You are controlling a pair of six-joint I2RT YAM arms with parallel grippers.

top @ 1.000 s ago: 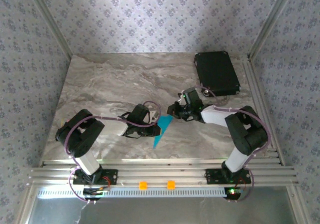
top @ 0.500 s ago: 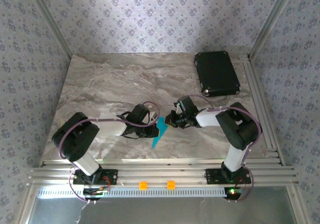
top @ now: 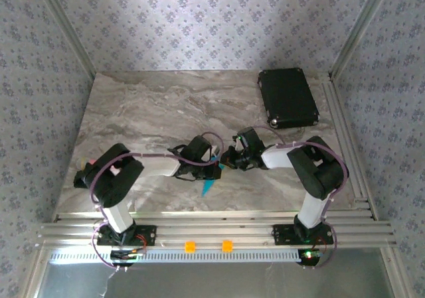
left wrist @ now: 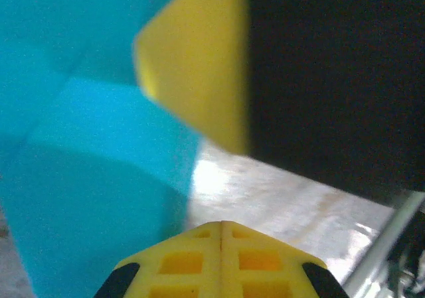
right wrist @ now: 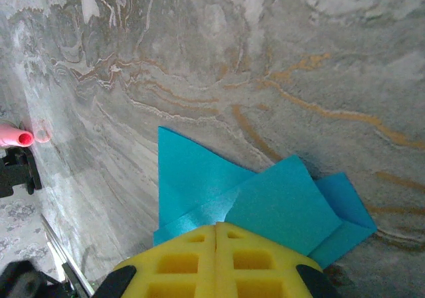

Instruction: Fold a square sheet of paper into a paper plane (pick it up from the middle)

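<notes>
Right wrist view: the right gripper [right wrist: 217, 229] is seen with its jaws pressed together over the folded cyan square sheet of paper [right wrist: 272, 202], which is spread on the marble table [right wrist: 199, 59]. The left gripper [left wrist: 221, 226] is likewise closed, just beside the sheet. Well apart, at the far right, the black case [top: 287, 97] is seen shut, its contents hidden.

Bright cyan-blue paper sheet [right wrist: 192, 178], folded into overlapping pointed flaps, on the marble tabletop [top: 133, 112]
</notes>
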